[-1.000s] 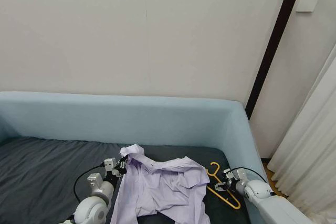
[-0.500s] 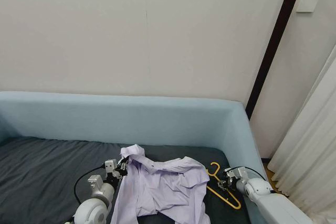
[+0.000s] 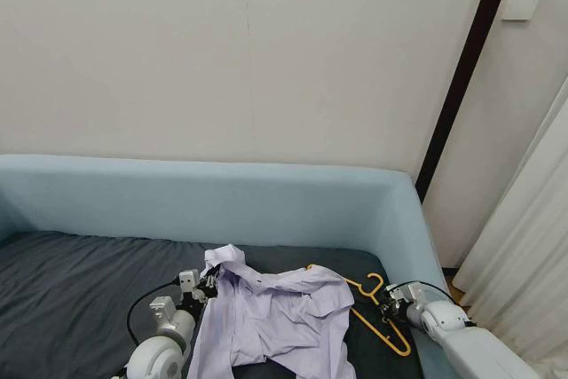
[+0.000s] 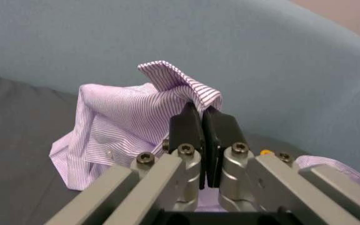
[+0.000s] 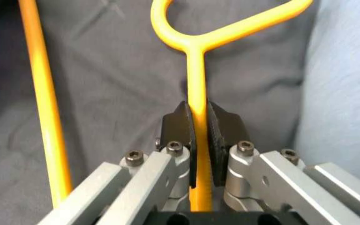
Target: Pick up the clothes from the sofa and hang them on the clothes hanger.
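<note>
head view: a lilac shirt [image 3: 275, 317] lies crumpled on the dark seat of a pale blue sofa [image 3: 222, 201], with an orange hanger [image 3: 358, 288] just beside it.

left wrist view: the left gripper [image 4: 202, 115] has its jaws pinched on the shirt's collar.

right wrist view: the right gripper [image 5: 200, 117] is clamped on one of the hanger's shoulder arms (near the hook).

both grasps look made. the next move, i'd judge, calls for threading a hanger arm into the collar.

Place: we log a home, a sitting or sleeping room; we cannot tell which.
Seating: sofa [image 3: 222, 201], pale blue back and arm, dark grey seat.
Wall: plain off-white wall [image 3: 222, 59] behind the sofa.
Doorway: dark door frame [image 3: 457, 86] at the right, a pale plate [image 3: 519, 2] beside it.
Window dressing: white curtain [image 3: 532, 255], hanging in folds at far right.
Household goods: we count a striped lilac shirt [image 3: 275, 312] and a yellow hanger [image 5: 196, 70] at the seat.
</note>
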